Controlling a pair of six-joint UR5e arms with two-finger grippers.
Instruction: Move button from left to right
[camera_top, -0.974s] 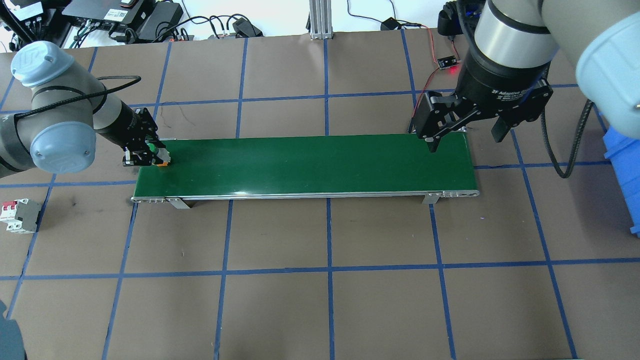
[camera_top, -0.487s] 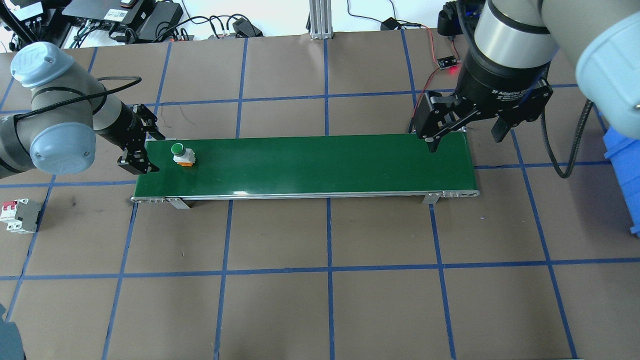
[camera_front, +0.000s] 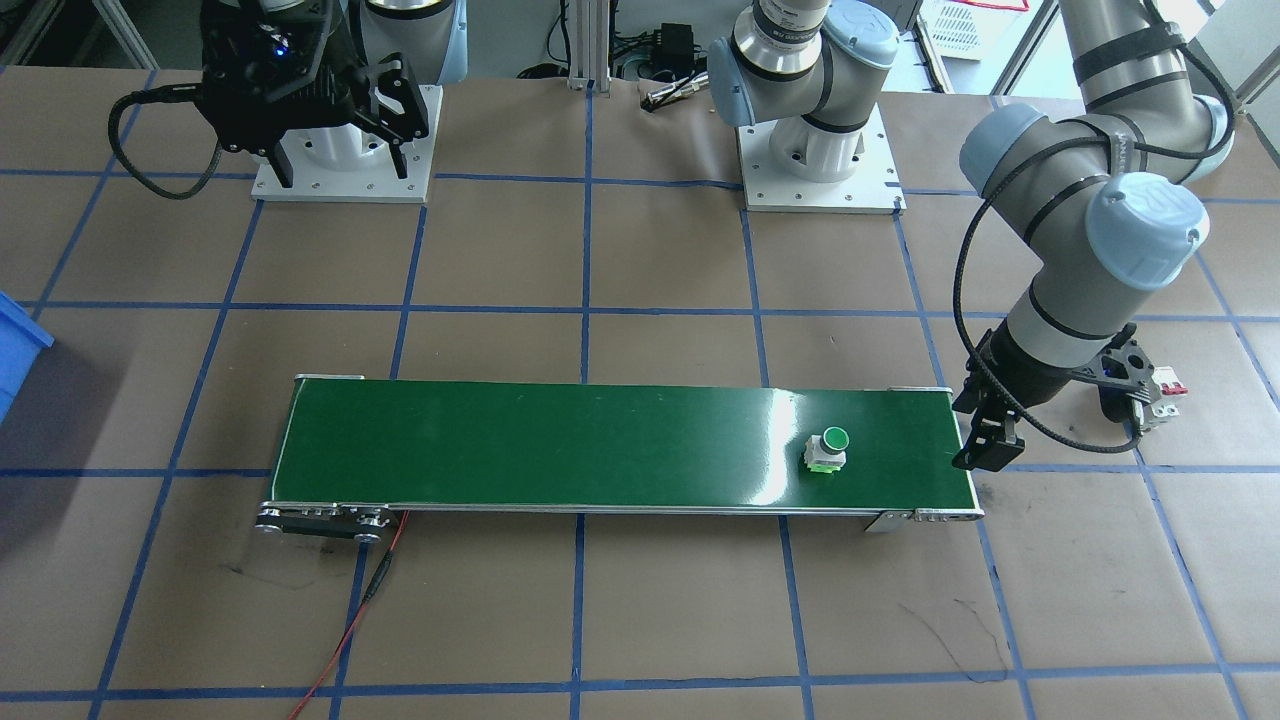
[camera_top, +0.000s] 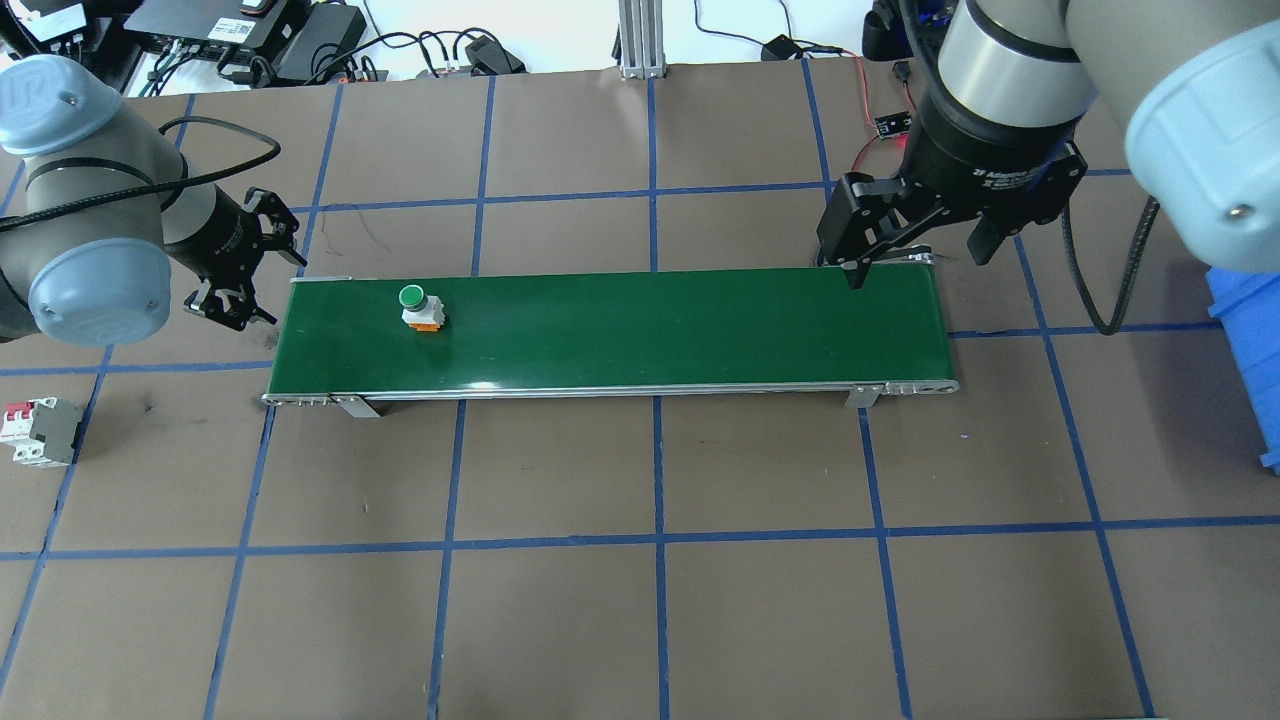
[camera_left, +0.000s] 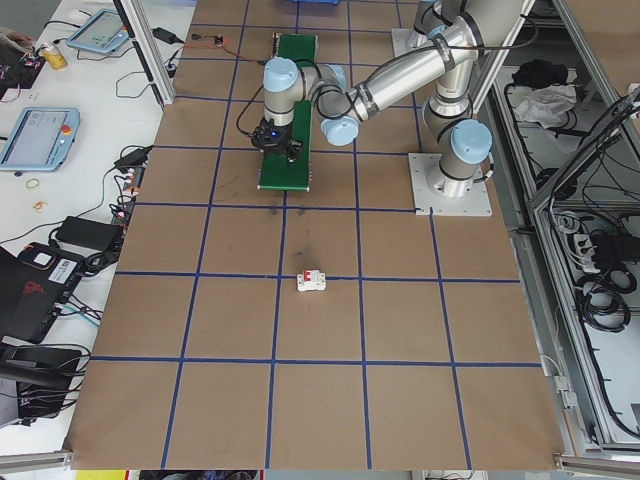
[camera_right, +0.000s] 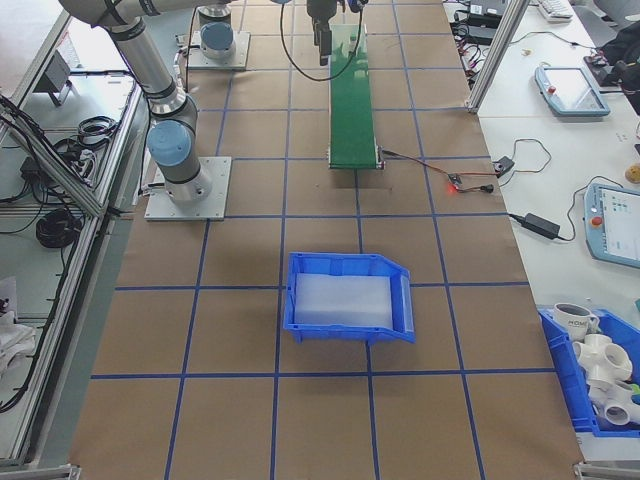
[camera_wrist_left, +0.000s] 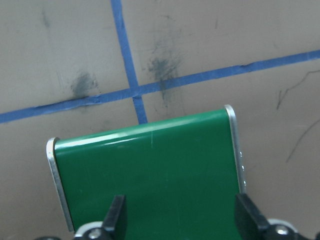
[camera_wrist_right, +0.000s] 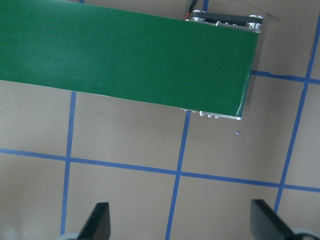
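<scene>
The button (camera_top: 418, 306), a round green cap on a whitish base, stands upright on the green conveyor belt (camera_top: 650, 330) near its left end. In the front-facing view the button (camera_front: 829, 447) sits near the belt's right end. My left gripper (camera_top: 268, 280) is open, just off the belt's left end and apart from the button. Its wrist view shows the open left gripper (camera_wrist_left: 182, 220) over the belt's end, with no button in view. My right gripper (camera_top: 920, 255) hangs open above the belt's far right end, nothing between its fingers (camera_wrist_right: 100, 217).
A white circuit breaker (camera_top: 38, 432) with red levers lies on the table left of the belt. A blue bin (camera_right: 345, 298) stands past the belt's right end. A small board with a red light (camera_top: 897, 125) and its wires lie behind the right gripper.
My left gripper opened, released the button onto the belt and drew back to the left. The button has travelled right along the belt. The right gripper shifted slightly back.
</scene>
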